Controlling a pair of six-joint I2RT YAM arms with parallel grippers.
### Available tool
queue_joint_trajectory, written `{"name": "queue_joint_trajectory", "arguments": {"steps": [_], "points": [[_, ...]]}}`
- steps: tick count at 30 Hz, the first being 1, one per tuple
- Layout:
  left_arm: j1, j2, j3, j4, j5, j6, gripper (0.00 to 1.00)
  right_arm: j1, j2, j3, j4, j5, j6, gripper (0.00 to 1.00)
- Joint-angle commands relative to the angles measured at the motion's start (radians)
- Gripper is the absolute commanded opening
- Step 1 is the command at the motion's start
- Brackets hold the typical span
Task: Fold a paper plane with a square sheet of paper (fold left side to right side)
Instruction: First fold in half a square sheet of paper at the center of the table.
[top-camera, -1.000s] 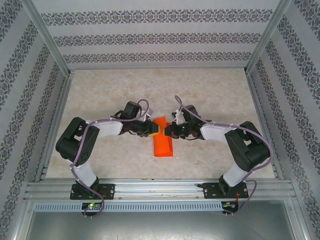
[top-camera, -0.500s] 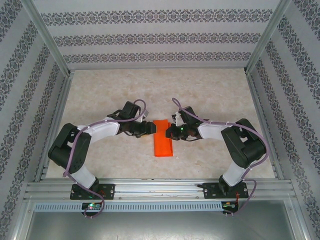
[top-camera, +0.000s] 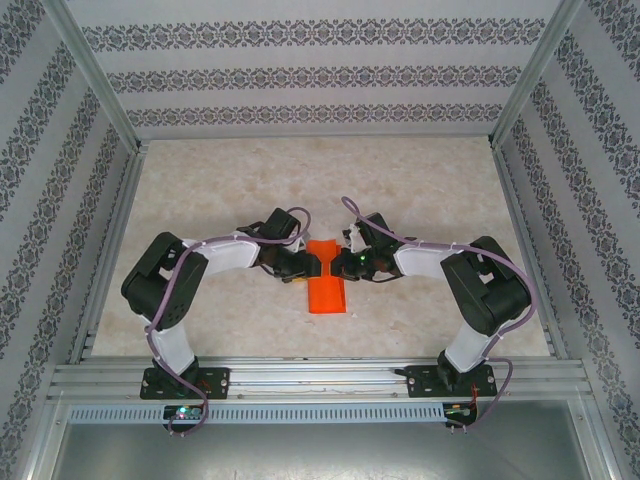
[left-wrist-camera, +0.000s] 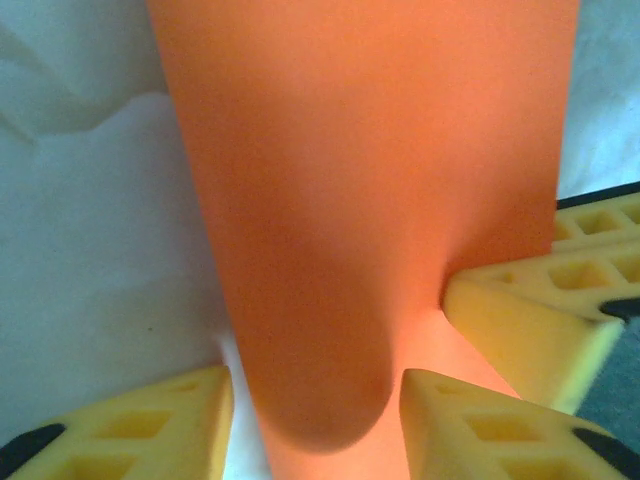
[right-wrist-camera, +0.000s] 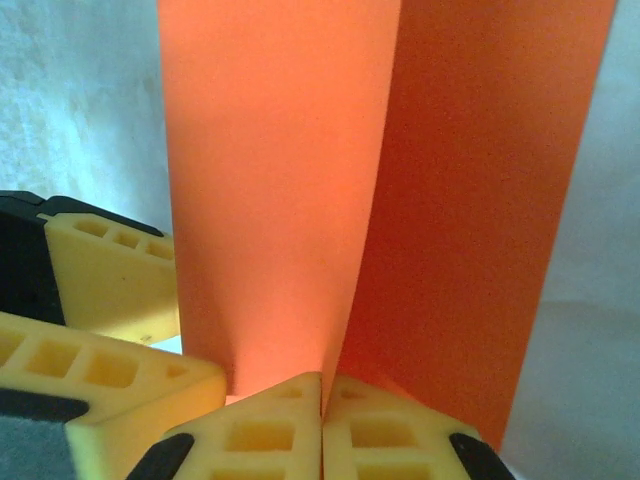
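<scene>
The square sheet of paper (top-camera: 327, 290) is bright orange and lies mid-table as a narrow folded strip, long axis running near to far. At its far end my two grippers meet from either side. In the left wrist view a rounded, bulging fold of the paper (left-wrist-camera: 340, 200) sits between the spread yellow fingers (left-wrist-camera: 150, 425) of my left gripper (left-wrist-camera: 315, 400), which is open; bare table shows beside the left finger. My right gripper (right-wrist-camera: 322, 385) is shut, its fingers pinching the lower edge of a raised flap of the paper (right-wrist-camera: 265, 180). From above, the left gripper (top-camera: 306, 266) and right gripper (top-camera: 338, 264) nearly touch.
The beige tabletop (top-camera: 420, 190) is walled by patterned panels and aluminium posts, with a rail (top-camera: 320, 380) along the near edge. A finger (left-wrist-camera: 540, 320) of the right gripper pokes into the left wrist view; the left gripper's fingers (right-wrist-camera: 110, 290) crowd the right wrist view.
My left gripper backed slightly off the paper, then came in again to its far end with the jaws apart. The right gripper stayed shut at the paper's far end.
</scene>
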Motion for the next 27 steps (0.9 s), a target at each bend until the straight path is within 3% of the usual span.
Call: {"name": "queue_joint_trajectory", "arguments": {"steps": [1, 7, 14, 20, 27], "points": [[-0.022, 0.031, 0.036, -0.079, -0.046, -0.008, 0.42, 0.011, 0.005, 0.019, -0.020, 0.019, -0.018, 0.10], [-0.046, 0.074, 0.064, -0.133, -0.100, -0.015, 0.34, 0.002, -0.050, 0.012, -0.053, 0.051, -0.024, 0.25], [-0.069, 0.109, 0.081, -0.175, -0.129, -0.024, 0.34, -0.050, -0.213, -0.020, -0.214, 0.221, -0.077, 0.45], [-0.086, 0.144, 0.109, -0.198, -0.131, -0.038, 0.35, -0.105, -0.341, -0.057, -0.300, 0.296, -0.115, 0.48], [-0.117, 0.205, 0.176, -0.247, -0.125, -0.020, 0.39, -0.141, -0.408, -0.100, -0.314, 0.297, -0.124, 0.49]]}}
